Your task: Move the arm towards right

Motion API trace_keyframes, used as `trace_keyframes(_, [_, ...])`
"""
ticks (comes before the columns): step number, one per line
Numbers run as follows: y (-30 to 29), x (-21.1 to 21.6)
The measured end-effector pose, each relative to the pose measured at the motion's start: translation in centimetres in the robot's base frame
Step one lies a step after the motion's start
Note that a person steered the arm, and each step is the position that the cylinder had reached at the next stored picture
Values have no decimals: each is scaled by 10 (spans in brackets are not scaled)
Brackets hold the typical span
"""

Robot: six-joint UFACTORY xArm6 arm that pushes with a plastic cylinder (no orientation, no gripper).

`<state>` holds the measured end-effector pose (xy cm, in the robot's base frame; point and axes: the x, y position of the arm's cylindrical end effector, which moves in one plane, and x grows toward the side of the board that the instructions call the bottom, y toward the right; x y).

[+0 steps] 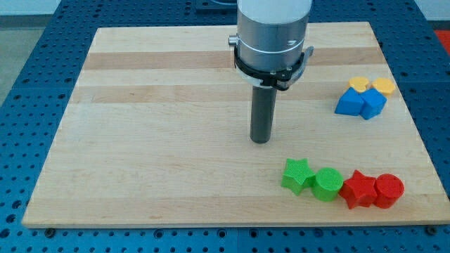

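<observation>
My tip (pixel 261 140) rests on the wooden board (pixel 155 140) near its middle, touching no block. At the view's bottom right is a row: a green star block (pixel 297 174), a green cylinder (pixel 328 184), a red star block (pixel 358 189) and a red cylinder (pixel 389 190). The green star lies just below and right of my tip. At the view's right is a cluster: a blue block (pixel 348 102), a blue cube (pixel 372 103), and two yellow blocks (pixel 359 85) (pixel 383 86) behind them.
The arm's silver body (pixel 273 31) rises above the rod at the view's top. The board lies on a blue perforated table (pixel 28 84), which shows on all sides.
</observation>
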<state>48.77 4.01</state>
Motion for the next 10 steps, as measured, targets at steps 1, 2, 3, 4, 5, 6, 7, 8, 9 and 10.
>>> trace_keyframes(1, [-8, 2])
trace_keyframes(2, [-21, 82])
trace_keyframes(3, [-21, 96])
trace_keyframes(4, [-17, 84])
trace_keyframes(5, [35, 29])
trace_keyframes(6, [48, 8])
trace_keyframes(7, [118, 4])
trace_keyframes(8, [158, 4])
trace_keyframes(9, [225, 12])
trace_keyframes(10, [271, 29])
